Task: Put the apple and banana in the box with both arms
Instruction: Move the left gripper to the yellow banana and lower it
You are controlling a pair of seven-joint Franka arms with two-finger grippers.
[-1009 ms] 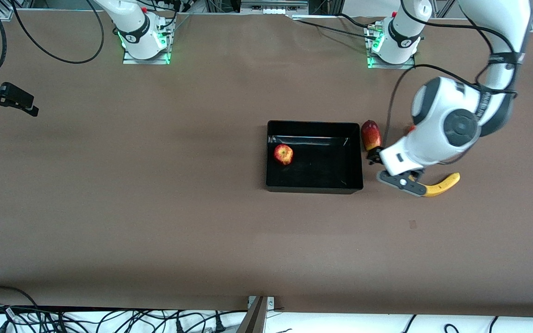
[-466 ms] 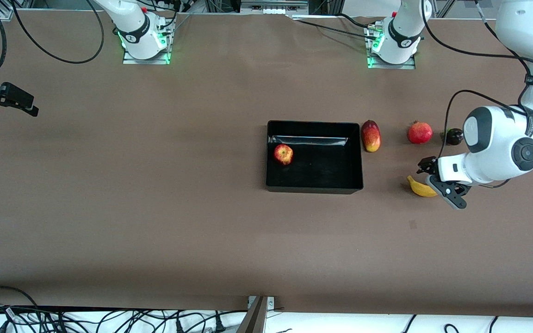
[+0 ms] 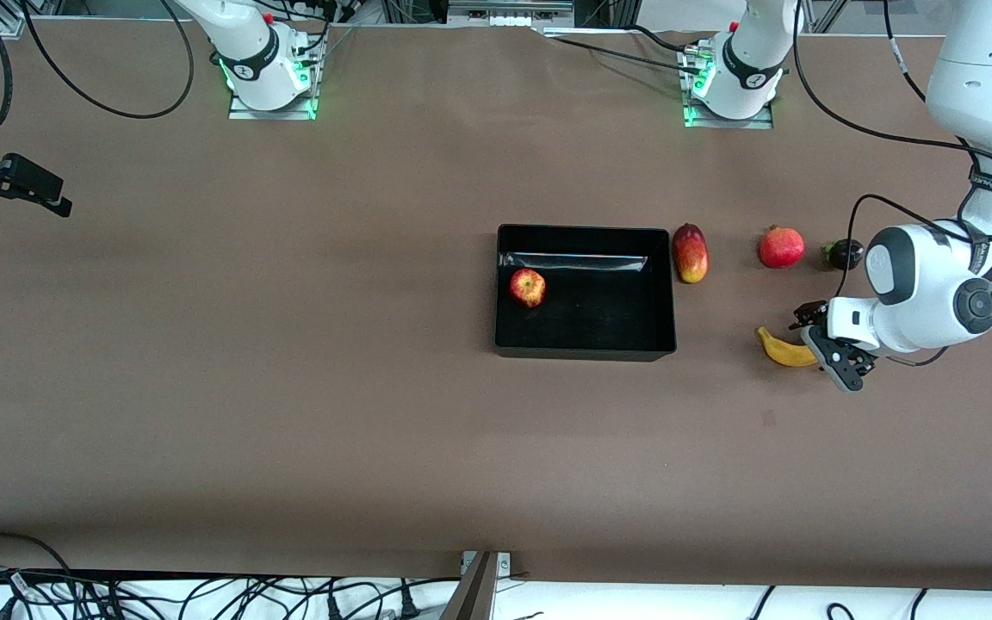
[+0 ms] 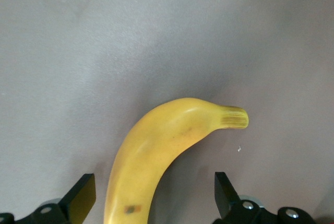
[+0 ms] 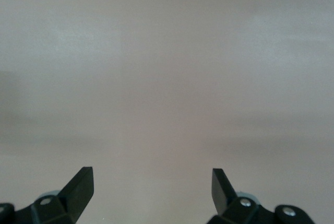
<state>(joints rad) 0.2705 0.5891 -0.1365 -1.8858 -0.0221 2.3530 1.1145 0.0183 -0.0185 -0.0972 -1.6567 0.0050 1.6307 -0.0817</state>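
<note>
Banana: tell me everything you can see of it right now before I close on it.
The banana is a curved yellow fruit with smooth skin, a ribbed, slightly greenish tip and a small dark mark on its side. It lies flat on the brown table, outside the black box, toward the left arm's end. The left claw is open around it, one finger on each side; whether they touch the skin cannot be told. No other fruit touches it.

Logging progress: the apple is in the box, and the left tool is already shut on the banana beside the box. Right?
Not quite. The apple is in the box, but the left tool is open: the left wrist view shows its fingers spread either side of the banana, not clamped on it.
</note>
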